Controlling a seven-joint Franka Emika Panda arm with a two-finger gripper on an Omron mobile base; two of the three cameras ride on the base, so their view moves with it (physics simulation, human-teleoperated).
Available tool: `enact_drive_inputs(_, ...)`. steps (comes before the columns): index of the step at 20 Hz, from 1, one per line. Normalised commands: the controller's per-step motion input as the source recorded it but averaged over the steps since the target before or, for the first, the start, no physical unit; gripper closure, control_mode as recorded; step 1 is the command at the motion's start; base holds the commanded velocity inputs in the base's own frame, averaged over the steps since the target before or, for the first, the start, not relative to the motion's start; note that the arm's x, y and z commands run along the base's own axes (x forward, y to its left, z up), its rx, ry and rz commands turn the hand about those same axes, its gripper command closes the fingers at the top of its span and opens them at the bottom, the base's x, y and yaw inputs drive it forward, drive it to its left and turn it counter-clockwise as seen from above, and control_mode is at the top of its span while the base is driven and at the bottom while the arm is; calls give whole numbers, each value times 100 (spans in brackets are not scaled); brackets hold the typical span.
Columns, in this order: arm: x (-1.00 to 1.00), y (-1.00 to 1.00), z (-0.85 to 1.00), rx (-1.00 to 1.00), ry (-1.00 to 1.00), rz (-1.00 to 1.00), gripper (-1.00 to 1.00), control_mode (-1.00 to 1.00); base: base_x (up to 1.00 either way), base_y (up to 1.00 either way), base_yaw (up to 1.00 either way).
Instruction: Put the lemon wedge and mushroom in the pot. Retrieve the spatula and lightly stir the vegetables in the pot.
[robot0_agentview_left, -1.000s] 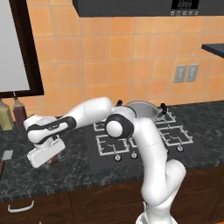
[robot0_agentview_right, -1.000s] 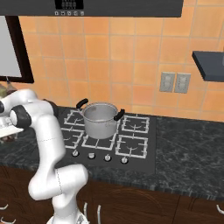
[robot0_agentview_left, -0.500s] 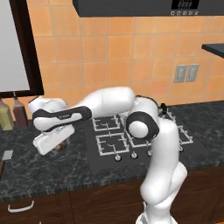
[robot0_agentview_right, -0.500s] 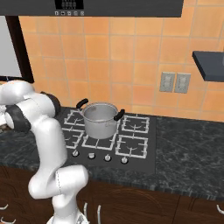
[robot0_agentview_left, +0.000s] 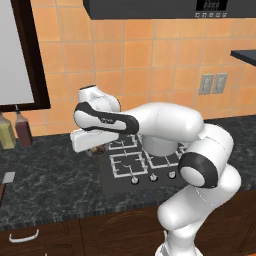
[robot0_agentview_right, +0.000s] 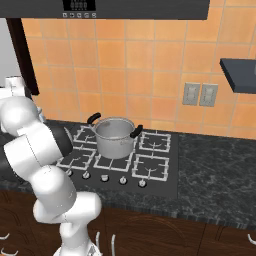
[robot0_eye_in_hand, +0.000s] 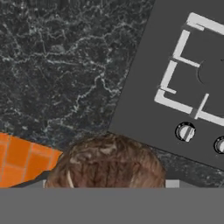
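Note:
The brown mushroom (robot0_eye_in_hand: 107, 159) sits between my two fingertips at the bottom of the hand view, spanning the gap from one to the other. My gripper (robot0_eye_in_hand: 108, 183) is shut on it. From the left base view the gripper (robot0_agentview_left: 94, 146) hangs well above the counter at the cooktop's left edge, the mushroom (robot0_agentview_left: 100, 149) under the white hand. The steel pot (robot0_agentview_right: 115, 136) with black handles stands on the middle burner, apart from the hand. Far left on the counter lies the spatula (robot0_agentview_left: 7, 179), grey blade and dark handle. The lemon wedge is out of view.
The black cooktop (robot0_agentview_right: 150, 167) has white grates and a row of knobs (robot0_eye_in_hand: 185, 131) along its front. Two sauce bottles (robot0_agentview_left: 15, 131) stand against the tiled wall at the left. Dark stone counter (robot0_agentview_left: 55, 185) spreads between the spatula and the cooktop.
The arm has swung to the right and risen a little, bringing the hand with the mushroom from the left counter to the cooktop's left edge. The pot has not moved.

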Motion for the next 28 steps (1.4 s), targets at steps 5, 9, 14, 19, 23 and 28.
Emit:
enact_drive_inputs(5, 7, -100, 57, 11, -1, -27, 100, -100, 0, 0, 0)
enact_drive_inputs(9, 18, -100, 40, 6, 0, -28, 100, -100, 0, 0, 0)
enact_drive_inputs(14, 29, -100, 25, 0, -7, -26, 100, -100, 0, 0, 0)
enact_drive_inputs(19, 49, -100, 5, 0, -2, -25, 100, -100, 0, 0, 0)
enact_drive_inputs(23, 60, -90, 0, -1, 0, -23, 100, -100, 0, 0, 0)
enact_drive_inputs(28, 61, -53, -20, -5, 0, -15, 100, -100, 0, 0, 0)
